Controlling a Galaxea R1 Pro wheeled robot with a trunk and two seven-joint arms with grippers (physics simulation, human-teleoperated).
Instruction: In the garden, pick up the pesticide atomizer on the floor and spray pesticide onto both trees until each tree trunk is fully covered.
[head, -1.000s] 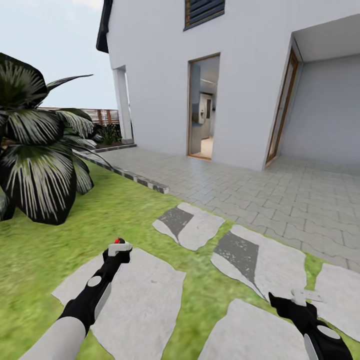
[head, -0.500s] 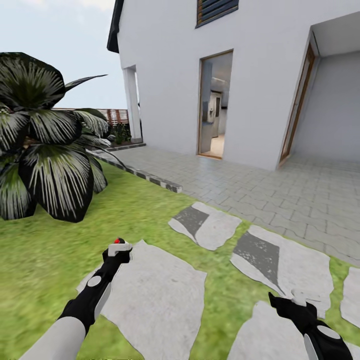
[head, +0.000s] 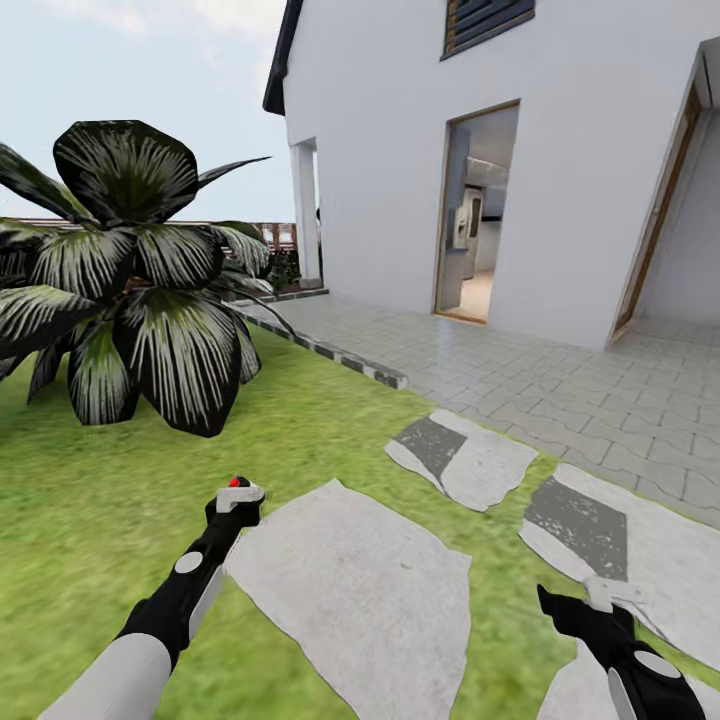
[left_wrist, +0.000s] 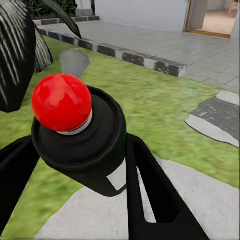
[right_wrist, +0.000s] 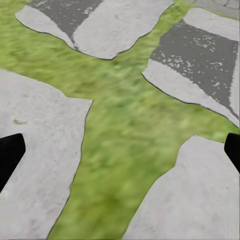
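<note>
Left gripper (head: 233, 497) clamped, right gripper (head: 600, 598) spread

The floor (head: 110, 500) was short bright green grass, running up to a dark-and-light kerb (head: 340, 357) — beyond it lay grey block paving (head: 560, 385) reaching the white house (head: 400, 150). Several flat, irregular pale stepping stones (head: 360, 590) were set into the lawn, two of them with dark grey patches (head: 575, 520). A tall plant with broad striped leaves (head: 140, 290) stood on the grass — well apart from the stones.

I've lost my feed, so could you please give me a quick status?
Left claw shut on atomizer. Right claw open, empty. Striped-leaf plant ahead-left.
</note>
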